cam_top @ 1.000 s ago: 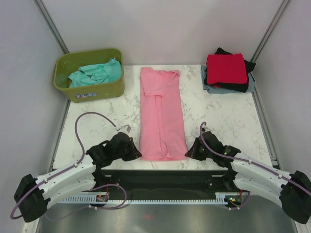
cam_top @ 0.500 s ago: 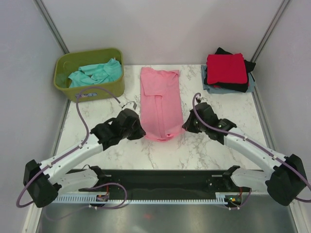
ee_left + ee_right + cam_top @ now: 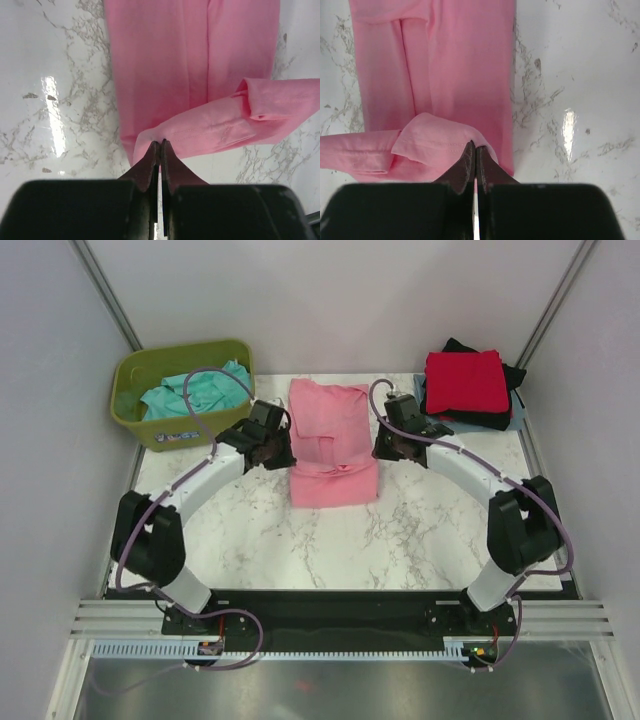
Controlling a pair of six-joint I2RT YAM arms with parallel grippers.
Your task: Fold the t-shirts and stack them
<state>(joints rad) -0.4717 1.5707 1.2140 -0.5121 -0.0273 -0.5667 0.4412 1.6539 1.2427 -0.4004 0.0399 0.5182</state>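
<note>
While you hold both arms out over the table (image 3: 430, 530), each pair of jaws is pressed together on cloth. Your left gripper (image 3: 160, 145) pinches one lower corner of the pink t-shirt (image 3: 335, 465), and your right gripper (image 3: 474, 146) pinches the other. The hem hangs between the two grips as a raised band. The rest of the shirt lies flat just ahead of and beneath the jaws, as a long strip with its sides folded in.

By my reading, you are partway through the crosswise fold. The hem sits over the middle of the strip and has not been laid down toward the collar.

Just outside your right jaws is the finished pile. A red t-shirt (image 3: 463, 380) sits on top, a black t-shirt (image 3: 470, 421) under it and a grey-blue t-shirt (image 3: 517, 421) at the bottom, all folded. Outside your left jaws, close to them, the teal t-shirt (image 3: 195, 390) lies crumpled in the tub (image 3: 180, 435).

So three look done. You have yet to flatten the pink one and put it on the pile, and the teal one is untouched.
</note>
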